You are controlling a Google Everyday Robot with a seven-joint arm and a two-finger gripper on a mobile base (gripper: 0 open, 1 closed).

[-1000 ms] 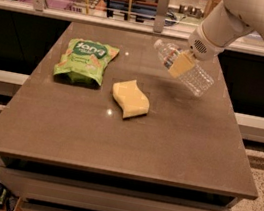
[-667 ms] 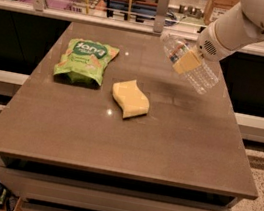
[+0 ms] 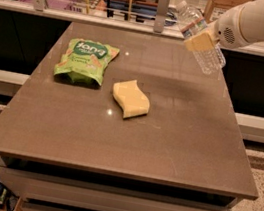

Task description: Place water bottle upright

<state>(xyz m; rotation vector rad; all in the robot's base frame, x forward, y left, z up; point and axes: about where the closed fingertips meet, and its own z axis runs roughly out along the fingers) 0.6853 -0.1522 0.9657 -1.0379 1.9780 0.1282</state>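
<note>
Brown surface [image 3: 177, 136] holds a snack bag [image 3: 84, 58] & sponge [image 3: 130, 98]. Above its far right, the tool [image 3: 202, 41] squeezes the tilted water bottle [image 3: 212, 60] in the air. Let go slanted, it could tip & roll off.

Green bag [image 3: 83, 61] — white word, perhaps "Jona".

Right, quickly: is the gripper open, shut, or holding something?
Gripper: shut on the water bottle, tilted in the air above the far right of the table.
</note>
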